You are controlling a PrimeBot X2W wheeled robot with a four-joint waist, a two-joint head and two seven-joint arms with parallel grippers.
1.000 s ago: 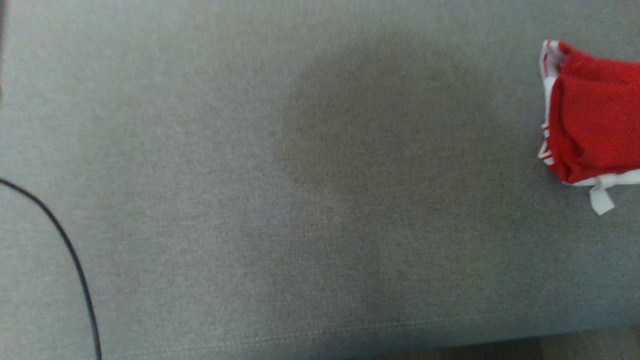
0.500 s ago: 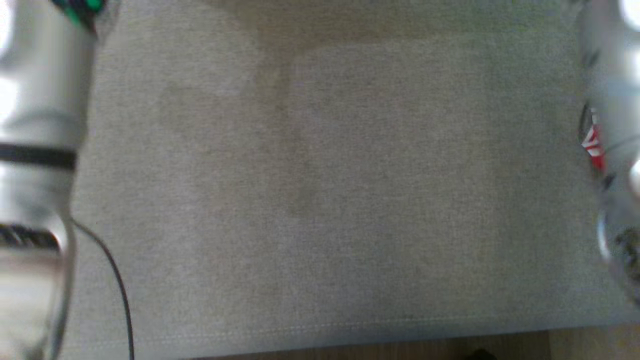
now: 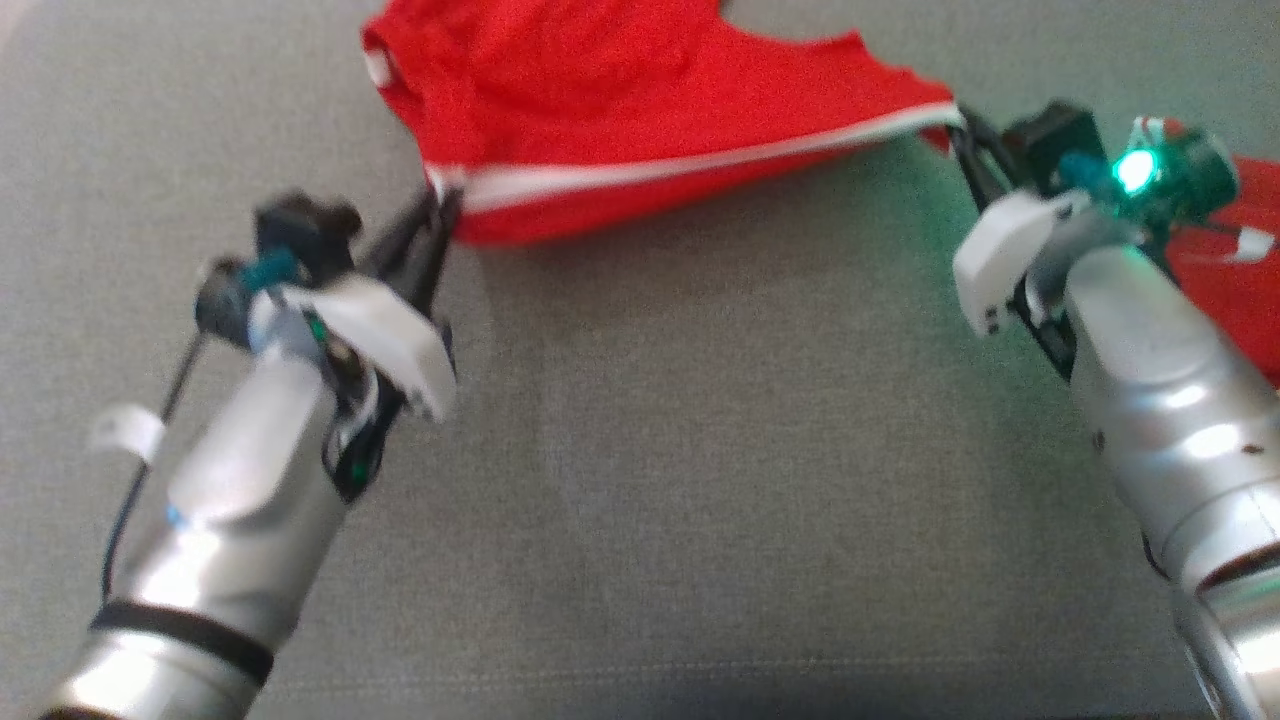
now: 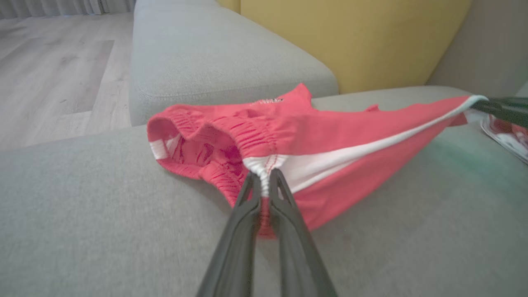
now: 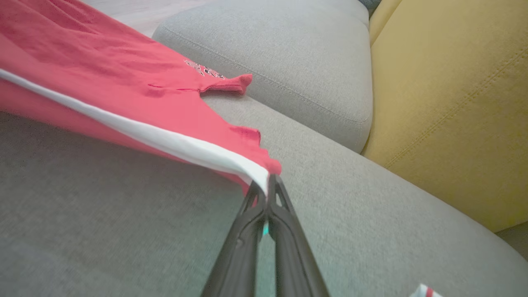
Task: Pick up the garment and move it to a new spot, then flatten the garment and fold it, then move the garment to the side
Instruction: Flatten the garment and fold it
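Red shorts stretched taut over grey sofa seat, 12 o'clock. Noted: left gripper clamped on waistband, 10 o'clock; right gripper clamped on hem, 2 o'clock. Half second earlier: blurred forearms at view edges; camera shifted.

No text you can read at this moment. Shorts: one small white print on the red cloth, just above centre of the left wrist frame, near the cloth's upper edge. Too small and soft to make out; letters or digits, cannot tell. Right wrist frame, upper left of centre: same print, slanted, a short row of pale marks on the red. Unreadable there too.
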